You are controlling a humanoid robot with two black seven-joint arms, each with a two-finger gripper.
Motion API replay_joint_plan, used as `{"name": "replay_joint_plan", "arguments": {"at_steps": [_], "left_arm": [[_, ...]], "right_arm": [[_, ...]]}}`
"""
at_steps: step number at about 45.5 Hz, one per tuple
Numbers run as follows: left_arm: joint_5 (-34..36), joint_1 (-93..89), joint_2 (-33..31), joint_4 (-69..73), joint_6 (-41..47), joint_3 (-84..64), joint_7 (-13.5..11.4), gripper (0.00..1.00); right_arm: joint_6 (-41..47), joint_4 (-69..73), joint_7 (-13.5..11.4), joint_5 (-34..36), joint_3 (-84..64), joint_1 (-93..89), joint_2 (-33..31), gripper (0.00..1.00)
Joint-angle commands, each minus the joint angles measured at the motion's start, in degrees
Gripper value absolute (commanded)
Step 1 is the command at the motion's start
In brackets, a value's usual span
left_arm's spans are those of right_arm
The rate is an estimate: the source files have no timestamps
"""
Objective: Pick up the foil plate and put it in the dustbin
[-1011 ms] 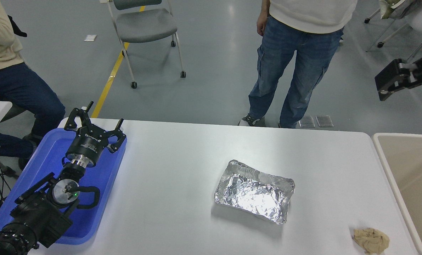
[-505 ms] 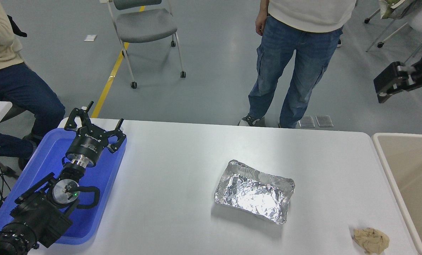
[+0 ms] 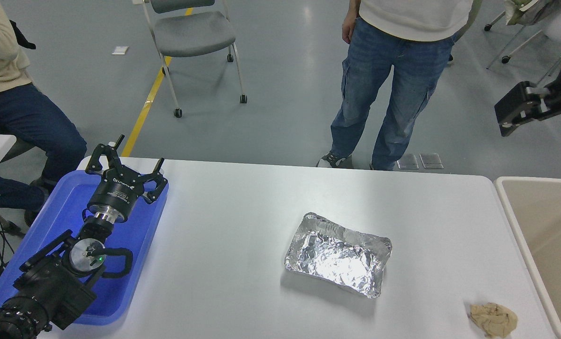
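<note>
The foil plate (image 3: pixel 338 254) lies flat on the white table (image 3: pixel 223 245), right of its middle, wrinkled and empty. The dustbin (image 3: pixel 544 235) stands against the table's right edge, with its cream rim and tan inner wall in view. My right gripper (image 3: pixel 508 115) hangs in the air at the right edge of the view. It is beyond the table's far side, well above and far from the plate. My left gripper (image 3: pixel 127 162) is parked open over the blue tray (image 3: pixel 134 245) at the lower left.
A tan wad of paper (image 3: pixel 493 319) lies at the table's front right, near the dustbin. A person in jeans (image 3: pixel 393 84) stands at the far side. Another person (image 3: pixel 12 99) sits at the far left. A grey chair (image 3: pixel 193 33) stands behind the table.
My right gripper is in about the same place. The standing person has shifted a little. The plate and my left arm have not moved.
</note>
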Motion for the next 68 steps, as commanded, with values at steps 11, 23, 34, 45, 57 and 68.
{"name": "replay_joint_plan", "arguments": {"at_steps": [11,23,34,45,57,68], "left_arm": [[0.0,-0.1,0.0,0.0,0.1,0.1,0.0,1.0],[-0.1,-0.1,0.0,0.0,0.1,0.1,0.0,1.0],[-0.1,-0.1,0.0,0.0,0.1,0.1,0.0,1.0],[-0.1,-0.1,0.0,0.0,0.0,0.1,0.0,1.0],[-0.1,-0.1,0.0,0.0,0.0,0.1,0.0,1.0],[-0.1,-0.1,0.0,0.0,0.0,0.0,0.0,1.0]], "right_arm": [[0.0,0.0,0.0,0.0,0.4,-0.5,0.6,1.0],[0.0,-0.5,0.0,-0.3,1.7,-1.4,0.6,1.0],[0.0,-0.4,0.0,0.8,6.2,-8.4,1.6,1.0],[0.0,-0.8,0.0,0.7,17.1,-19.9,1.6,1.0],[0.0,-0.8,0.0,0.7,19.1,-27.3,2.4,1.0],[-9.0,-1.0,0.0,9.6,19.2,-34.5,2.0,1.0]]}}
